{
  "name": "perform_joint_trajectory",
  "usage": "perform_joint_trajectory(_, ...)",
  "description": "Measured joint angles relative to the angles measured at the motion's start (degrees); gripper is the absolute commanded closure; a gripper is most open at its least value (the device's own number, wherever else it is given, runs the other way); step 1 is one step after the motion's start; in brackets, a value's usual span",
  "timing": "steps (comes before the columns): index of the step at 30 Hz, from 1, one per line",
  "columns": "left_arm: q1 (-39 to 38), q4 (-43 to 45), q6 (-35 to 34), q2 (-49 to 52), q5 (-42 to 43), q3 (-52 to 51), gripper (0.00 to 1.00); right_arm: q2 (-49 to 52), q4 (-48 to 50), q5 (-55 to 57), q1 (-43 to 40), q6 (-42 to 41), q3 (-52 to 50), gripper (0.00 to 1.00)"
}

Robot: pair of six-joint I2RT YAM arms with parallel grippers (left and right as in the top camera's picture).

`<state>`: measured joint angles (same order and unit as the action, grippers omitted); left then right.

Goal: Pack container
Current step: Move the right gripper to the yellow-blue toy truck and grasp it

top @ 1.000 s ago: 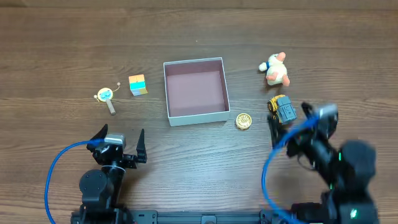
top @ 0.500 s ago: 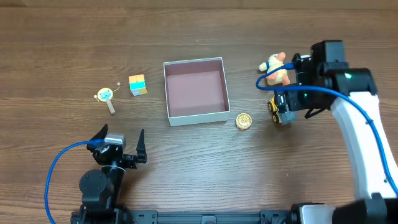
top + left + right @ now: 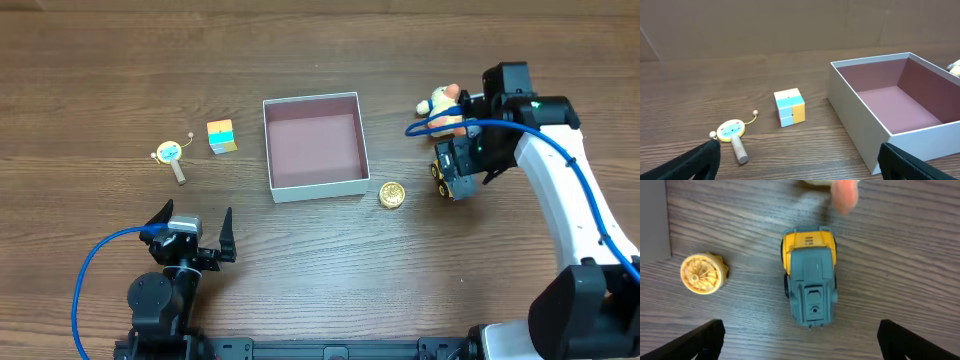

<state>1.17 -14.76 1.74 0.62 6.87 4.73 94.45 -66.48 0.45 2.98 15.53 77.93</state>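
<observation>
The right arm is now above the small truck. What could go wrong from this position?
The right gripper is open across the toy truck. The truck has wheels, so it may roll away as the gripper closes. The gold disc lies near one side of the gripper and could get knocked. In the overhead view the blue cable passes over the plush toy and might drag it.

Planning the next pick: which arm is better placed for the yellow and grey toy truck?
Right. The right pincer hovers open over the yellow and grey toy truck; the left pincer sits far off.
</observation>
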Motion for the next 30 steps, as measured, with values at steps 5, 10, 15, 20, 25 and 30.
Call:
perform_joint_trajectory(5, 0.00, 0.00, 0.00, 0.00, 0.00, 0.00, 0.00, 4.50, 0.87, 0.02, 0.00, 3.32, -1.62, 0.00)
perform_joint_trajectory(10, 0.02, -0.02, 0.02, 0.00, 0.00, 0.00, 0.00, 8.07, 2.69, 0.44, -0.26, 5.29, -1.66, 0.00)
perform_joint_trajectory(15, 0.02, 0.00, 0.02, 0.00, 0.00, 0.00, 0.00, 8.83, 4.81, 0.39, -2.64, 5.53, -2.01, 0.00)
perform_joint_trajectory(20, 0.02, -0.02, 0.00, 0.00, 0.00, 0.00, 0.00, 8.92, 7.82, -1.70, -5.46, 5.55, -5.55, 0.00)
perform_joint_trajectory(25, 0.02, 0.00, 0.02, 0.00, 0.00, 0.00, 0.00, 8.92, 8.11, -2.67, -5.18, 5.55, -5.64, 0.00)
perform_joint_trajectory(30, 0.02, -0.02, 0.00, 0.00, 0.00, 0.00, 0.00, 8.92, 8.11, -3.63, -5.18, 5.53, -5.64, 0.00)
